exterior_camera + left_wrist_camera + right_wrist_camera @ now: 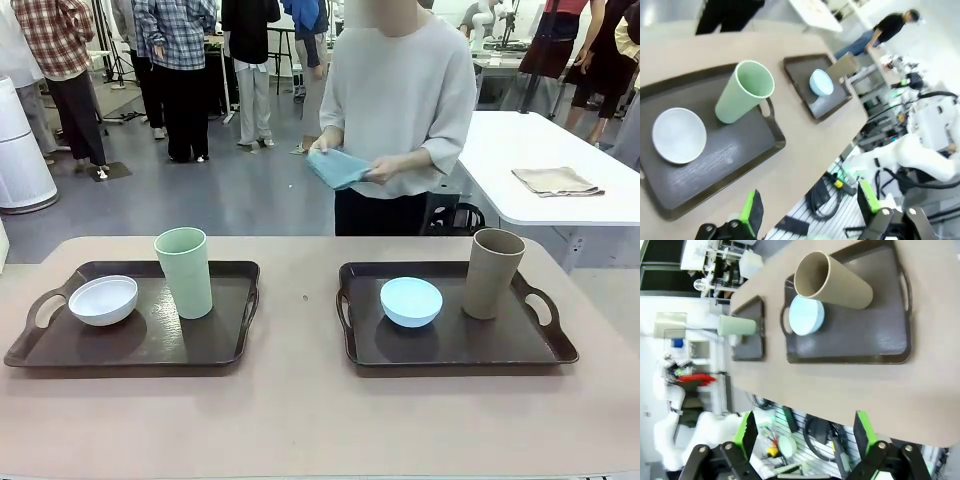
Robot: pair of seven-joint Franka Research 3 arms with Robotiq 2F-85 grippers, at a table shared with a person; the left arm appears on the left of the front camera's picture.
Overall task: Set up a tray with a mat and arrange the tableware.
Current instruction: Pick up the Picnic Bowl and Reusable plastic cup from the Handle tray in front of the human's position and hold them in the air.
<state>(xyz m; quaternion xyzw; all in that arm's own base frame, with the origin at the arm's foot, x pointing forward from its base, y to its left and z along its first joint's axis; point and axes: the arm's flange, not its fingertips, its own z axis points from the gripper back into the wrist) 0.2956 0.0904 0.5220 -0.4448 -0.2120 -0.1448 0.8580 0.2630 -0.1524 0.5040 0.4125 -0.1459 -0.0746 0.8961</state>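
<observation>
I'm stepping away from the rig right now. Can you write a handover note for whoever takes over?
Left gripper: open, empty.
Right gripper: open, empty.
Left tray: white bowl, green cup, upright.
Right tray: blue bowl, tan cup, upright.
The person at the far side holds a folded blue mat.
Done: tableware sits on bare trays.
Left: lay the mat, arrange the tableware.

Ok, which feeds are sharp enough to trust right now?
Front view: sharp and evenly lit, pale green cup crisp. Left wrist view: tilted and soft all over, white bowl blurry-edged. Right wrist view: rolled sideways, tan cup fairly crisp, background washed out.
</observation>
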